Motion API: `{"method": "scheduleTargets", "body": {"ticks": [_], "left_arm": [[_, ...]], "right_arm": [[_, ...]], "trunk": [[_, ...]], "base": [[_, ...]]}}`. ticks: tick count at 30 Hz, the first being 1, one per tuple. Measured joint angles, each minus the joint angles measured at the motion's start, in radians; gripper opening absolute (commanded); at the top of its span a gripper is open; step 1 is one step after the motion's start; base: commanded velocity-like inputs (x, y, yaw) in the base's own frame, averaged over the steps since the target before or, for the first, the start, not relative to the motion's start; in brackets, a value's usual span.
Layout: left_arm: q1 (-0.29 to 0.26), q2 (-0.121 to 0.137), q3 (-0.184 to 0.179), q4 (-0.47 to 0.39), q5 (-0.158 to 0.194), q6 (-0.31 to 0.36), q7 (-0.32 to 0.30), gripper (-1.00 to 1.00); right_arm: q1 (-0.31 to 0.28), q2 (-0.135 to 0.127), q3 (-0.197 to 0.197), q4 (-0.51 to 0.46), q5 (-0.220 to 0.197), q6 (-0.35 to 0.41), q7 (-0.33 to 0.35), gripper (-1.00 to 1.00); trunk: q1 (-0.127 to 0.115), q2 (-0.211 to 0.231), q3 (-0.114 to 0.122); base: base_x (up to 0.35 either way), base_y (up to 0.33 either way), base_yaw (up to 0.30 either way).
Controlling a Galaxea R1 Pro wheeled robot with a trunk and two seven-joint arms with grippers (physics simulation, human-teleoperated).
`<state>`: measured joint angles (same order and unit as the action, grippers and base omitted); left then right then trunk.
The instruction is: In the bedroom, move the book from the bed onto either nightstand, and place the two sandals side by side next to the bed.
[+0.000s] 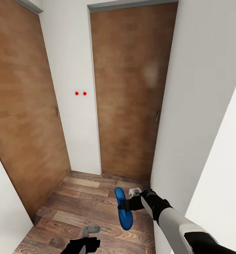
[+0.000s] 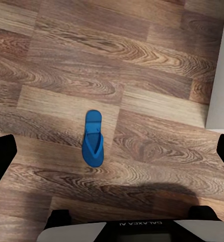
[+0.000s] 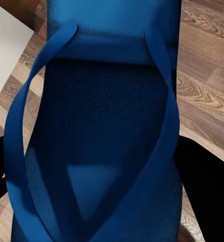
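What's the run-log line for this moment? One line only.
place: hallway, closed doors | right end effector: shut on blue sandal | left end effector: open, empty

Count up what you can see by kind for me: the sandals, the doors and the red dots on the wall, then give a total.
Blue sandals: 2, held sandal in the right claw, loose sandal on the floor
Wooden doors: 2
Red dots: 2
Total: 6

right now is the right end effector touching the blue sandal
Touching: head view shows the right end effector clamped around the blue sandal, held above the floor.
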<state>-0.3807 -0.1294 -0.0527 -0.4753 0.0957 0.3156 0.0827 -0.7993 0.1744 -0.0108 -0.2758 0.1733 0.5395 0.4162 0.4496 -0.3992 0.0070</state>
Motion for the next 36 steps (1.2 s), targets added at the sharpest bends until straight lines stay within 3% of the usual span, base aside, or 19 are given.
{"method": "scheduleTargets", "body": {"ticks": [36], "left_arm": [[0.000, 0.000, -0.001, 0.001, 0.000, 0.000, 0.000, 1.00]], "right_arm": [[0.000, 0.000, 0.000, 0.000, 0.000, -0.006, 0.012, -1.00]], "trunk": [[0.000, 0.000, 0.000]], "base": [[0.017, -0.010, 0.000]]}}
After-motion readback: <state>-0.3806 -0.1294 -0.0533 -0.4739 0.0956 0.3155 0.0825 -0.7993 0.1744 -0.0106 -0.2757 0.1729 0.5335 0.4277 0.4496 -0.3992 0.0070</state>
